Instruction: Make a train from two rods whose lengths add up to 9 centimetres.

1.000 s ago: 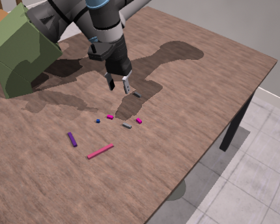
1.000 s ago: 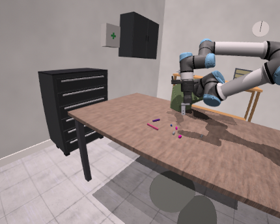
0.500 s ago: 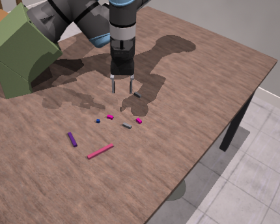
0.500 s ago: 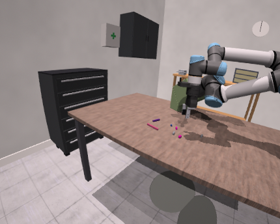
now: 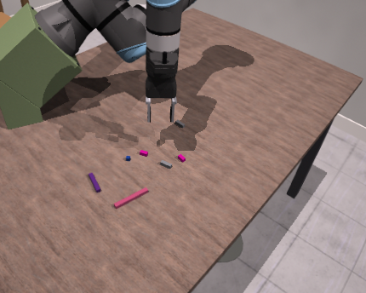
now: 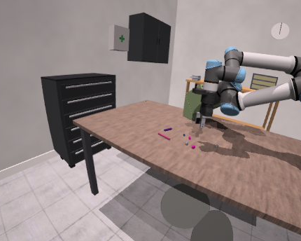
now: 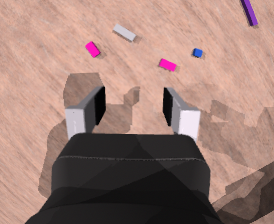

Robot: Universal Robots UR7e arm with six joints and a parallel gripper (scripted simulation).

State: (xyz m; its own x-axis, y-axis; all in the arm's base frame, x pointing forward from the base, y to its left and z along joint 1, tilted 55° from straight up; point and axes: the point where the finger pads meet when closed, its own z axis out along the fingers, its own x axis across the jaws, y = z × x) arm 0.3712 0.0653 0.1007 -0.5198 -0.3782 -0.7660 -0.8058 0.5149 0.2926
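A purple rod (image 5: 94, 182) (image 6: 168, 129) (image 7: 249, 12) lies apart on the table. A pink rod (image 5: 131, 198) (image 6: 164, 136) lies near it. A grey rod (image 5: 166, 164) (image 6: 187, 143) (image 7: 124, 32) lies between two magenta rods, one magenta rod (image 5: 144, 152) (image 6: 190, 138) (image 7: 167, 65) and another magenta rod (image 5: 181, 157) (image 6: 193, 147) (image 7: 92, 49). A second grey rod (image 5: 180, 123) (image 6: 216, 146) lies in the arm's shadow. A blue rod (image 5: 128, 158) (image 6: 184, 134) (image 7: 197, 52) is small. No rods touch. My gripper (image 5: 160, 115) (image 6: 202, 127) (image 7: 134, 98) is open and empty, above the table.
The wooden table (image 5: 252, 128) (image 6: 137, 122) carries the rods and the arm's shadows. The green robot base (image 5: 31, 68) (image 6: 191, 104) stands at the table's back. A black drawer cabinet (image 6: 53, 115) stands beyond the table.
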